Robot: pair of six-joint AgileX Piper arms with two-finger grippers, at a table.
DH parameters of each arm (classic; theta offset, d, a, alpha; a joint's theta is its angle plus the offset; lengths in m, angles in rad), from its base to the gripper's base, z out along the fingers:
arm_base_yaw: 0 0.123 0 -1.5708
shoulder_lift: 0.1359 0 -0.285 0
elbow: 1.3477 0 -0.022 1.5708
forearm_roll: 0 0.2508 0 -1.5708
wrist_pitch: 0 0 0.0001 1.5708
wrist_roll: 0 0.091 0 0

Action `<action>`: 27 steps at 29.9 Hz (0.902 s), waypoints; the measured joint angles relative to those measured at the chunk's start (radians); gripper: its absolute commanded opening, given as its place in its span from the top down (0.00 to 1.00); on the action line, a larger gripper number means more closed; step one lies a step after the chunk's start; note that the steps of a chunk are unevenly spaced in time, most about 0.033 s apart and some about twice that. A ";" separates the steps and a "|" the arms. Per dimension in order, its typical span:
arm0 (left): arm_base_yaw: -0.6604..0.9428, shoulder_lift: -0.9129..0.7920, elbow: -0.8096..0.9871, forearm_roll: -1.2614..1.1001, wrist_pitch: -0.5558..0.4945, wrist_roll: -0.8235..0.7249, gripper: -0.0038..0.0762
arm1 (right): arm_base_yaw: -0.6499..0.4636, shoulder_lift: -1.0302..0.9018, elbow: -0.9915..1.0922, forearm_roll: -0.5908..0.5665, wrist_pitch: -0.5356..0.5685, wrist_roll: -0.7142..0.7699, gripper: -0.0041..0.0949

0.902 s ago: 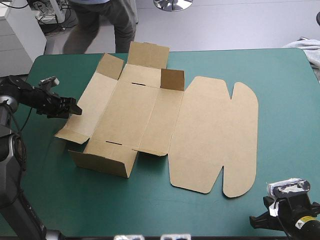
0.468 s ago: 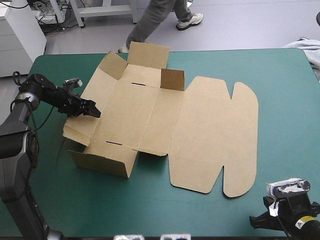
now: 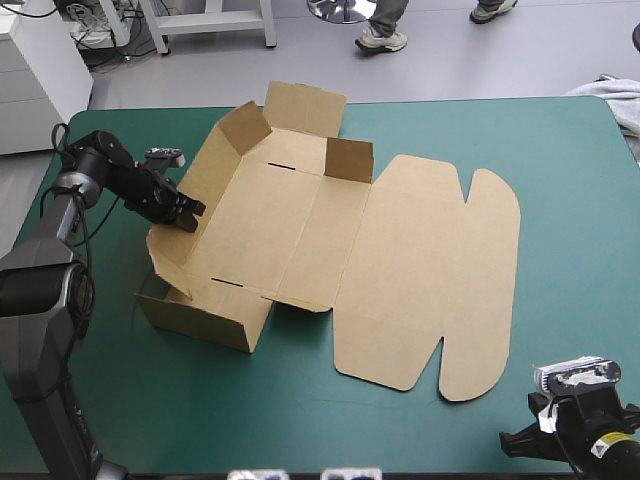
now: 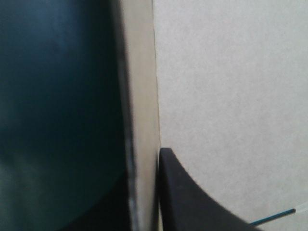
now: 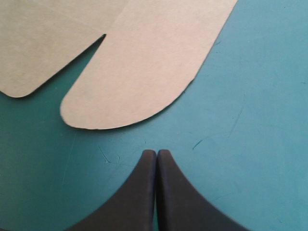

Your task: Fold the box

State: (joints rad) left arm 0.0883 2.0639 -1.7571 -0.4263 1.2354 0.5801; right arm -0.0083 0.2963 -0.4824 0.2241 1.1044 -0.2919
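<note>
The left gripper (image 3: 189, 214) pinches the brown box (image 3: 300, 235) by its left wall, fingers tight. The box lies mid-surface (image 3: 570, 200), seems light and stiff; hold thin edges. Right of the box, the right gripper (image 5: 156, 155) has fingers together.

No legible text — none anywhere

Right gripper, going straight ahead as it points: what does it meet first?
Probably the rounded lid flap of the box, flat ahead of the right gripper; the gripper's height above the teal-green cover is unclear.
</note>
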 measured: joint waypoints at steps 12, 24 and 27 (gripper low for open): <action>-0.163 -0.054 -0.217 0.260 0.003 0.013 0.97 | 0.000 0.000 0.000 0.000 0.000 0.000 0.98; -0.430 -0.246 -0.226 0.543 0.012 0.033 0.97 | 0.000 0.000 0.000 0.000 0.002 0.000 0.98; -0.525 -0.288 -0.226 0.621 0.010 0.033 0.97 | 0.000 0.000 0.000 0.000 0.002 0.000 0.98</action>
State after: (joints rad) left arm -0.4366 1.7755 -1.9832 0.1945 1.2450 0.6135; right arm -0.0083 0.2963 -0.4824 0.2241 1.1062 -0.2919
